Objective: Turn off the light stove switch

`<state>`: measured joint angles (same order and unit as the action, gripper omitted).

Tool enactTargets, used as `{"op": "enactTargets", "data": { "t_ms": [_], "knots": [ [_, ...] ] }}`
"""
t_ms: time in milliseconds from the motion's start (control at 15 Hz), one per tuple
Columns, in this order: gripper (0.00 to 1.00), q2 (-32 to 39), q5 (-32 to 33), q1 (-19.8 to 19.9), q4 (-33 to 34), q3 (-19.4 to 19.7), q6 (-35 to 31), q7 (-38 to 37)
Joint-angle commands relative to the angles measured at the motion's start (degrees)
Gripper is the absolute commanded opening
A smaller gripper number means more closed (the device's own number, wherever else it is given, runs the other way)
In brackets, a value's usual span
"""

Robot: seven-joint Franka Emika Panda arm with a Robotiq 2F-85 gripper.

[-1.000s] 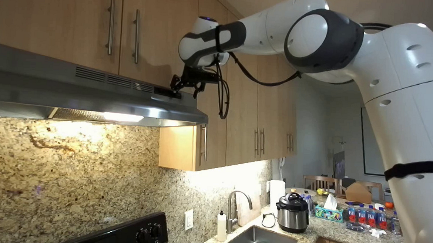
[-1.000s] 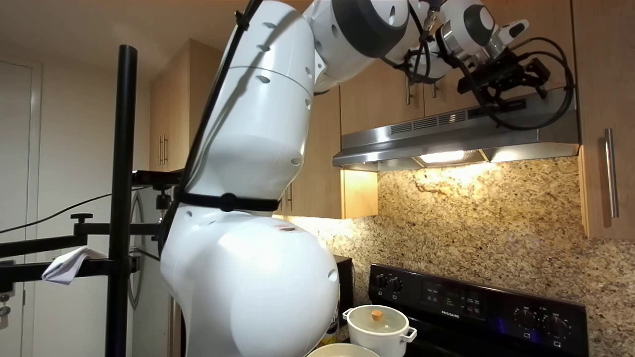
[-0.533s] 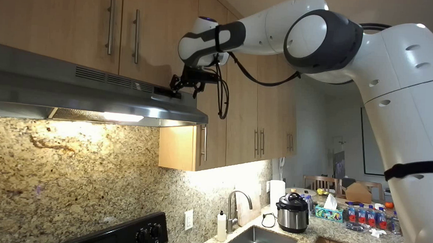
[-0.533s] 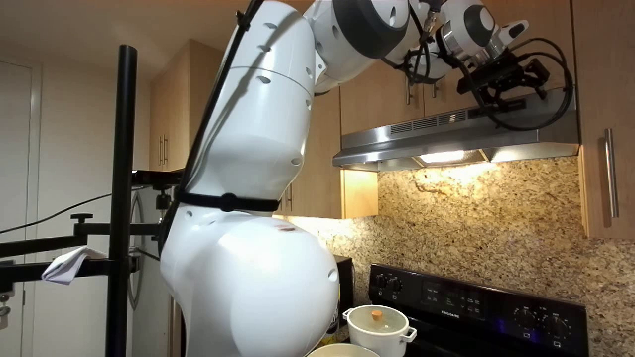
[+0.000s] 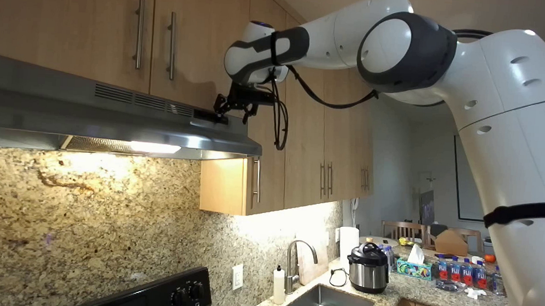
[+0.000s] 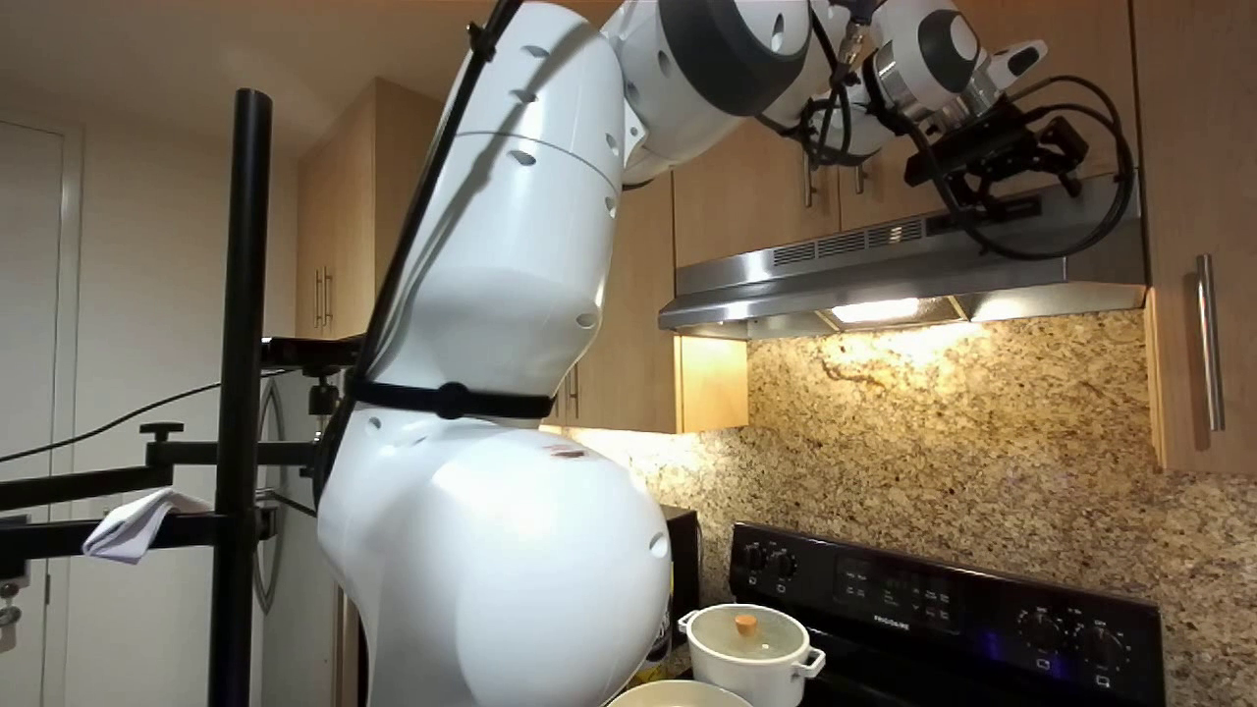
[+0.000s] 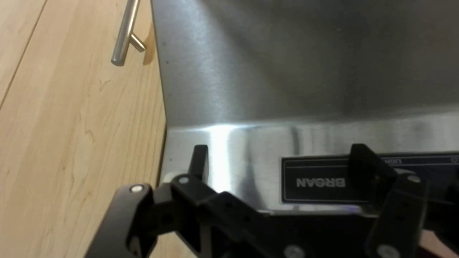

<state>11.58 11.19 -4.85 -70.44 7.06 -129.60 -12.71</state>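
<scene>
The steel range hood (image 5: 116, 117) has a black switch panel (image 7: 319, 182) marked BROAN, upside down in the wrist view. The panel also shows in both exterior views (image 5: 204, 116) (image 6: 1023, 207). Part of a light label (image 7: 393, 161) shows beside one finger (image 7: 362, 161). That finger covers part of the panel, so the light switch is mostly hidden. My gripper (image 7: 279, 148) is open and empty, close over the panel; I cannot tell if it touches. It also shows in both exterior views (image 5: 232, 113) (image 6: 1021, 191). The hood light (image 5: 155, 147) is lit (image 6: 876, 310).
Wood cabinets with bar handles (image 5: 172, 45) stand above and beside the hood. A cabinet handle (image 7: 123, 32) is at the side in the wrist view. A black stove panel (image 6: 894, 604) and a white pot (image 6: 751, 663) are below. Cables (image 6: 1115, 147) loop around the wrist.
The arm has shifted only very slightly since the earliest frames. The gripper stays open at the panel, and the hood light stays lit.
</scene>
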Motion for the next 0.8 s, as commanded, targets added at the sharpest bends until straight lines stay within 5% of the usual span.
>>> {"op": "enactTargets", "data": {
  "t_ms": [0,733],
  "knots": [
    [1.0,0.4,-2.8,0.3,1.0,-0.7,-0.3,0.9],
    [1.0,0.8,-8.6,1.5,0.5,-1.2,-4.4,10.0]
  ]
}}
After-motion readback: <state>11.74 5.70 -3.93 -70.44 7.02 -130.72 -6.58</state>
